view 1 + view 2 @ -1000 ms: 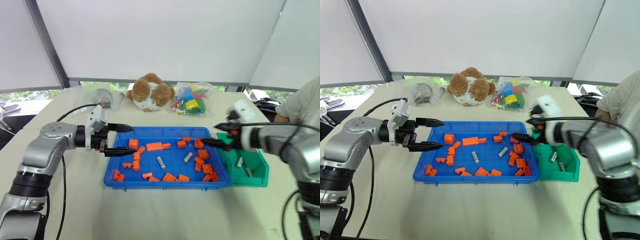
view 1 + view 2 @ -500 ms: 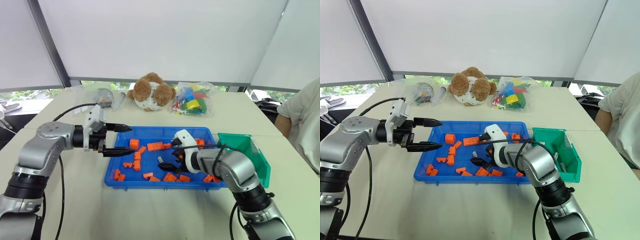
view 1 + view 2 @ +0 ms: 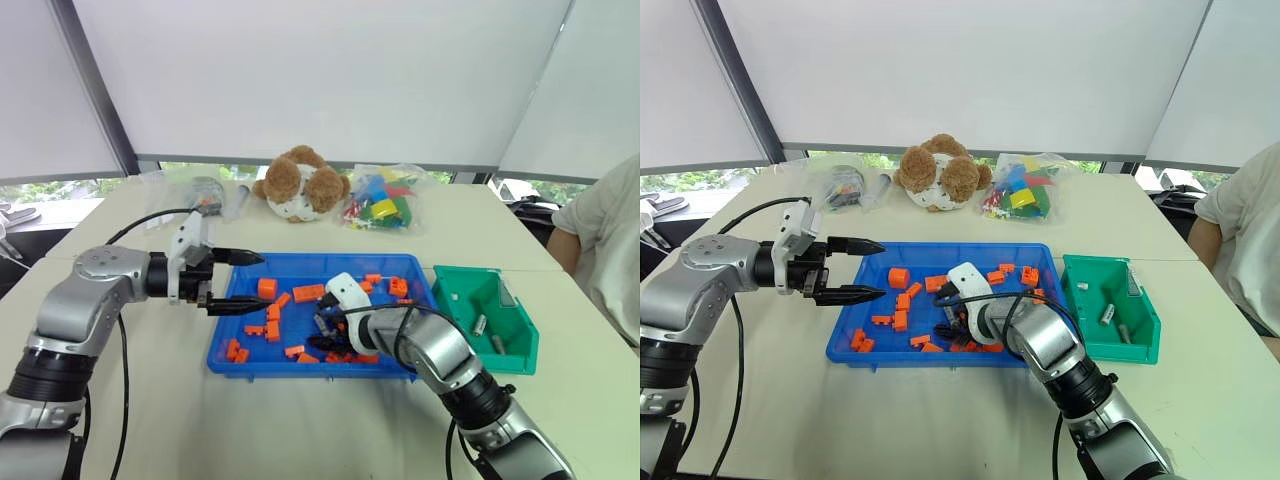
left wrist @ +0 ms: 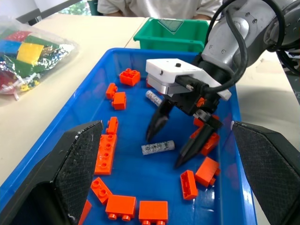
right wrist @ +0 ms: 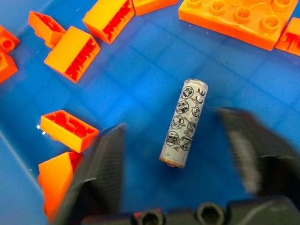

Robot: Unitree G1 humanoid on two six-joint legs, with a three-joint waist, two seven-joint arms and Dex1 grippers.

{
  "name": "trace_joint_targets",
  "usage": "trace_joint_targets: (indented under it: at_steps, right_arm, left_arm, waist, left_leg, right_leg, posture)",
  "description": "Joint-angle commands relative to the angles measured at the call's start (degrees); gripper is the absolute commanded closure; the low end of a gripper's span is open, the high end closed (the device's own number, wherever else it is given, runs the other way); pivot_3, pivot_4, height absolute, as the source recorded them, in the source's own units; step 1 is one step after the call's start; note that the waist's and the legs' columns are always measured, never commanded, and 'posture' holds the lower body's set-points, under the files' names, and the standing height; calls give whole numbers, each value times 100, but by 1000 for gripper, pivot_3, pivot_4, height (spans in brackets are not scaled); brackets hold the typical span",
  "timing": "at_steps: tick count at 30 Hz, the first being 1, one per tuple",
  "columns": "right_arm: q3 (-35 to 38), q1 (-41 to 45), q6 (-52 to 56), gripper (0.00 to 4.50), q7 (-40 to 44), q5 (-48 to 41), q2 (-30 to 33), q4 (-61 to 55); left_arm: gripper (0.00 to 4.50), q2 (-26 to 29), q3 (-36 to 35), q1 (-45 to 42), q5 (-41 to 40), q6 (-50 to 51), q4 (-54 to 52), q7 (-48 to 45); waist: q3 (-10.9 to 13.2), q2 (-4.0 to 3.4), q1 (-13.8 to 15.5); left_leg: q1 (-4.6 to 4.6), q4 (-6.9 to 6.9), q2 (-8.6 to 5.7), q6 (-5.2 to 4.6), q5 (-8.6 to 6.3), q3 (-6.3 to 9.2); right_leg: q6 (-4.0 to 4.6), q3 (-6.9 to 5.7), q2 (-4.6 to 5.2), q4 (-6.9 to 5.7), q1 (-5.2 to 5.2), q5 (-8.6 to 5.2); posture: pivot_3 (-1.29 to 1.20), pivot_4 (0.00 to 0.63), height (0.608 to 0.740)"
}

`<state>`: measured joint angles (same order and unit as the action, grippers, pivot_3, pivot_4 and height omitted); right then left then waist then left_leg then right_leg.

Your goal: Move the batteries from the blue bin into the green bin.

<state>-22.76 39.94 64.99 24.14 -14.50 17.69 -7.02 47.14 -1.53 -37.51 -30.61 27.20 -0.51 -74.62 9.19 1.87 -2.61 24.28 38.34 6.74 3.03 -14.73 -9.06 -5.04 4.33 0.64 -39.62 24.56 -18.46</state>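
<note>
The blue bin [image 3: 300, 366] lies mid-table and holds orange bricks and batteries. One battery [image 5: 183, 123] lies flat on its floor, directly between my right gripper's fingers [image 5: 101, 173]. That right gripper [image 4: 165, 149] is low in the bin and open, jaws straddling the battery with a gap on each side. A second battery [image 4: 153, 97] lies farther along the tray. The green bin [image 3: 517, 352] stands just right of the blue bin, with three batteries [image 3: 479, 324] inside. My left gripper [image 3: 245, 281] hovers open and empty over the blue bin's left rim.
Orange toy bricks [image 3: 309, 293] are scattered across the blue bin around the right gripper. A teddy bear [image 3: 300, 185], a bag of coloured bricks [image 3: 380, 207] and a clear bag [image 3: 200, 190] sit at the table's back. A person's sleeve [image 3: 610, 220] is at the right edge.
My right gripper swung left and down from beside the green bin into the blue bin, and its jaws have narrowed around a battery. The left arm held still.
</note>
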Motion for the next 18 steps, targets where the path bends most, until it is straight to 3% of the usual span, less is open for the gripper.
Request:
trace_joint_targets:
  at_steps: [1,3,6,10,14,18]
  right_arm:
    - [-7,116,-54,3359,101,75,-10,52]
    - [17,156,-51,4417,131,105,6,59]
    - [270,230,69,4459,153,53,28,-47]
    - [1451,470,638,4459,152,-333,221,-630]
    - [2769,725,1231,4459,173,-483,1197,-1174]
    - [3435,-7,1121,4459,446,-341,2783,-1253]
  left_arm:
    - [0,28,-160,-44,-59,-39,-181,43]
    - [0,32,-172,-45,-76,-26,-192,45]
    - [0,15,-195,-58,-129,10,-208,60]
    - [0,16,-194,-41,-148,6,-240,75]
    - [0,30,-200,5,-162,-11,-253,69]
    - [0,-44,-133,1,-137,-91,-169,42]
  waist:
    - [0,0,-1]
    - [0,0,-1]
    - [0,0,2]
    - [1,-1,5]
    - [3,-5,59]
    - [-2,2,156]
  left_leg:
    - [0,0,0,0,0,0]
    - [-1,1,0,0,0,0]
    - [-1,0,0,1,0,1]
    - [0,1,0,1,0,0]
    - [6,2,-1,1,0,0]
    - [4,-12,-1,-2,-2,2]
  right_leg:
    - [0,0,0,0,0,0]
    - [0,0,0,-2,0,0]
    - [0,0,0,-3,0,0]
    - [0,0,0,-3,0,0]
    - [0,-1,4,1,2,0]
    - [0,-5,2,22,-2,0]
  posture:
    - [0,150,734]
    - [0,150,734]
    - [0,150,734]
    - [0,150,734]
    - [0,150,734]
    - [0,150,734]
